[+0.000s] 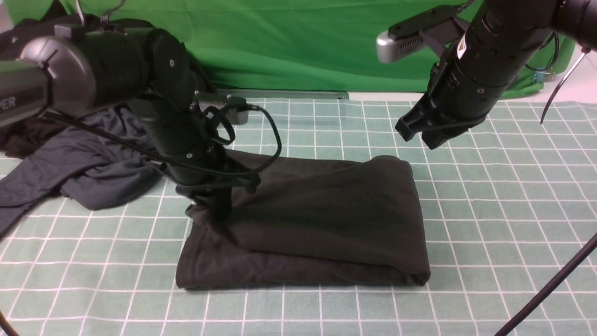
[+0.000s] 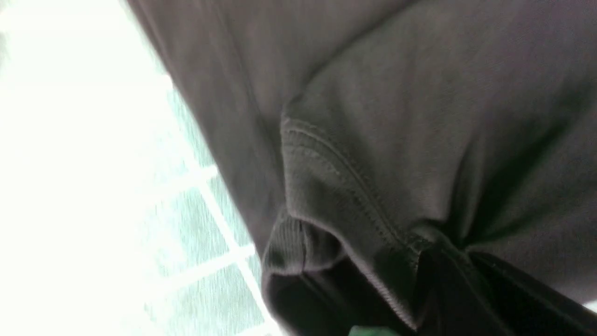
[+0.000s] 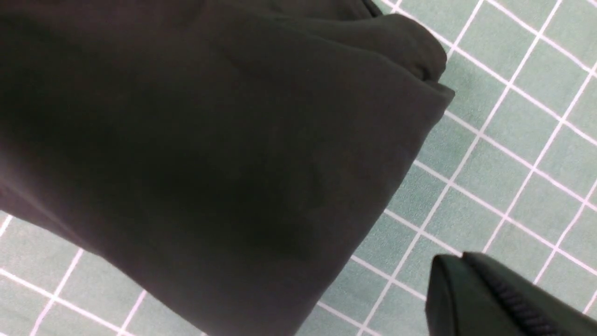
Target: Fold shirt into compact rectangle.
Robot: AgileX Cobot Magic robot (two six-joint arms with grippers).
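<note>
The shirt (image 1: pixel 326 210) is a dark brownish-black bundle folded into a rough rectangle in the middle of the gridded green mat (image 1: pixel 503 196). My left gripper (image 1: pixel 212 212) is down at the shirt's left edge, shut on a bunched fold of cloth. In the left wrist view a stitched hem of the shirt (image 2: pixel 336 186) gathers into the left gripper (image 2: pixel 447 261). My right gripper (image 1: pixel 419 135) hangs shut and empty above the mat, just off the shirt's far right corner. In the right wrist view the right gripper (image 3: pixel 461 261) hangs above bare mat beside the shirt (image 3: pixel 210 140).
A slate blue-grey garment (image 1: pixel 79 163) lies crumpled on the mat to the left, with darker clothes (image 1: pixel 23 135) behind it. A green backdrop (image 1: pixel 289 42) closes the far side. A black rod (image 1: pixel 550 284) slants across the near right corner.
</note>
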